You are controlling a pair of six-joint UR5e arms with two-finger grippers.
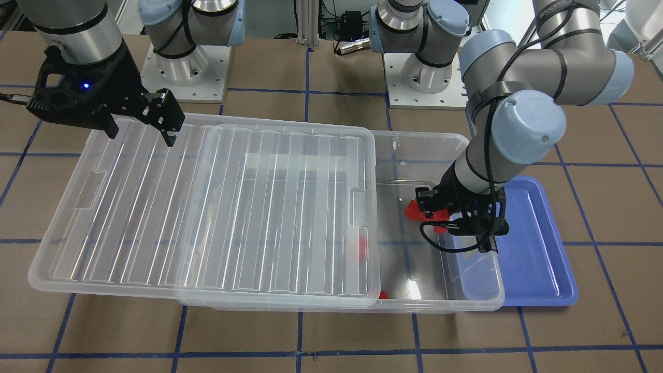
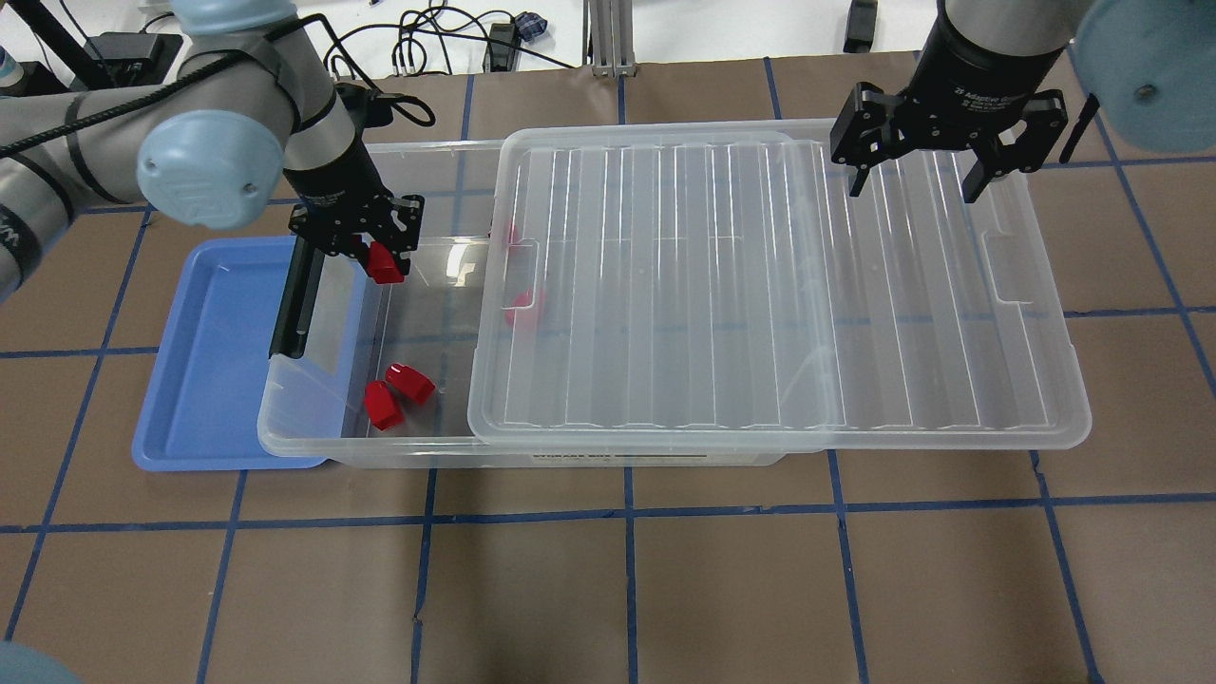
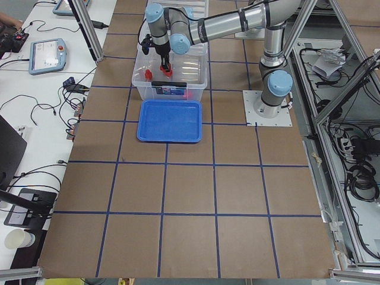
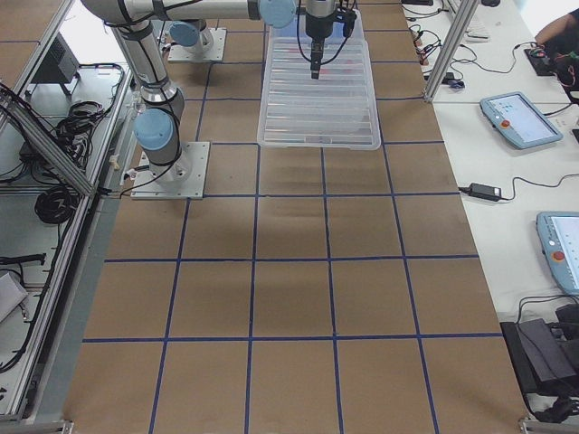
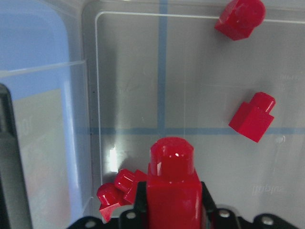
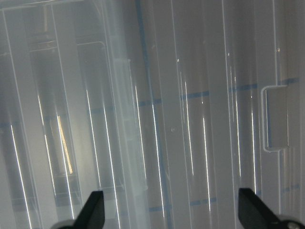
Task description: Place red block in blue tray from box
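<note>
Left fingers (image 5: 139, 202) are clamping the red block (image 5: 172, 186), one finger on each flank. The stub end is poking out past the fingertips toward 12 o'clock in the left wrist view. We're reading the block's long axis as running along the fingers, stub down, but that's a judgement from this one angle.

In the overhead view the block is hanging above the open end of the box (image 2: 399, 452), just inside the end wall. We're judging it clear of the floor, since the spare red blocks (image 2: 397, 394) are lying apart from it at about 6 o'clock. Another block is showing through the lid (image 2: 760, 285) at roughly 4 o'clock from the held one.

The blue tray (image 2: 214, 351) is sitting on the table (image 2: 627, 589) beside the box's end, partly tucked under it. It lies at about 8 o'clock from the held block in the overhead view. The box's end wall is standing between them, so we're judging the carry needs to go up and over that rim before lowering.

Right fingers (image 6: 93, 210) are spread wide and gripping nothing. They're hovering over the far end of the slid-back lid, well apart from the tray. The left arm is clearly the nearer one and already has the load.
</note>
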